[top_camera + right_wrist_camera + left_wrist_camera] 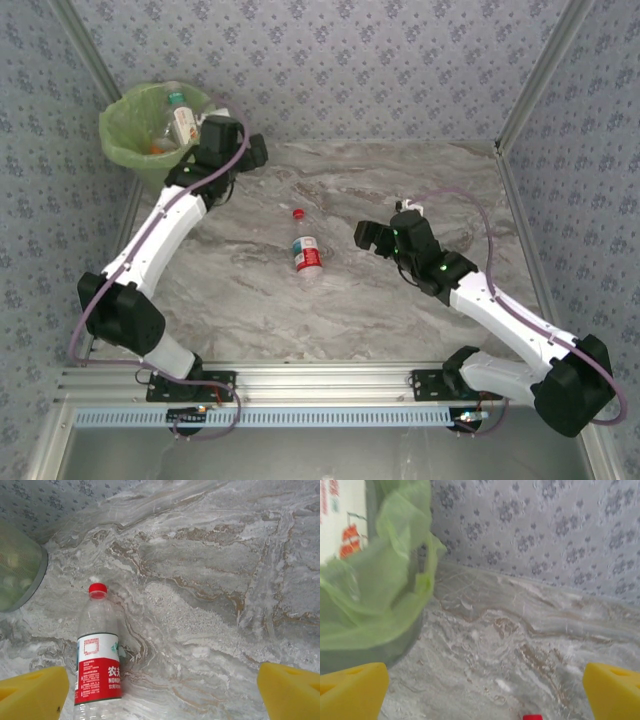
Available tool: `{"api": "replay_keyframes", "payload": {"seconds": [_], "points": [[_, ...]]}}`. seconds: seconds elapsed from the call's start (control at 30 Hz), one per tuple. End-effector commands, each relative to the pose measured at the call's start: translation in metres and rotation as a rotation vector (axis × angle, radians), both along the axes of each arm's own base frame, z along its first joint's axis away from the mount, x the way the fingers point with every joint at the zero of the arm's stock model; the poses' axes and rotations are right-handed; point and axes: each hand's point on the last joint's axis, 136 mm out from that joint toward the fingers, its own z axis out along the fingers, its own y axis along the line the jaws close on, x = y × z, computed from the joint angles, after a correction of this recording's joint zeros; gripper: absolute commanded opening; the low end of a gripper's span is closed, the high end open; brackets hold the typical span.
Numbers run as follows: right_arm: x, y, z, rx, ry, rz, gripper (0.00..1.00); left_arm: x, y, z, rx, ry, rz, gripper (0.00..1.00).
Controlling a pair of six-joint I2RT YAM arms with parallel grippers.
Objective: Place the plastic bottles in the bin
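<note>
Marble tabletop (350, 320), floral-papered walls (380, 60)

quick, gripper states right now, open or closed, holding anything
left gripper: open, holding nothing
right gripper: open, holding nothing

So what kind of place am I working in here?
Probably a staged test booth, not a real room: marble-look tabletop, floral-patterned walls on aluminium posts, a green-lined bin in the corner.

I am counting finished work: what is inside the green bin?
Inside the bin, one bottle with a mostly white label shows, with more clear plastic beside it. The left arm covers the bin's right edge, hiding that part.
</note>
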Motion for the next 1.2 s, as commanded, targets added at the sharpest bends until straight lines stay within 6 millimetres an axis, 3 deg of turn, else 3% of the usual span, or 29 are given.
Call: {"api": "replay_keyframes", "payload": {"seconds": [0.0,0.43,0.63,0.83,1.03,1.17], "points": [[0.003,-0.003,0.000,-0.024,-0.037,-0.011,0.99,-0.015,-0.009,-0.006,0.039,-0.008,0.013,0.99],[0.004,0.000,-0.009,-0.079,-0.052,0.028,0.99,-0.064,-0.055,-0.127,-0.068,0.328,-0.113,0.99],[0.004,0.001,-0.010,-0.088,-0.069,0.032,0.99,-0.095,-0.086,-0.161,-0.112,0.451,-0.182,0.99],[0.005,0.002,-0.010,-0.086,-0.077,0.032,0.99,-0.114,-0.108,-0.193,-0.154,0.545,-0.189,0.99],[0.005,0.002,-0.012,-0.091,-0.072,0.034,0.99,-0.118,-0.140,-0.221,-0.188,0.613,-0.213,0.99],[0.003,0.001,-0.013,-0.093,-0.070,0.034,0.99,-0.114,-0.140,-0.242,-0.184,0.638,-0.157,0.99]]}}
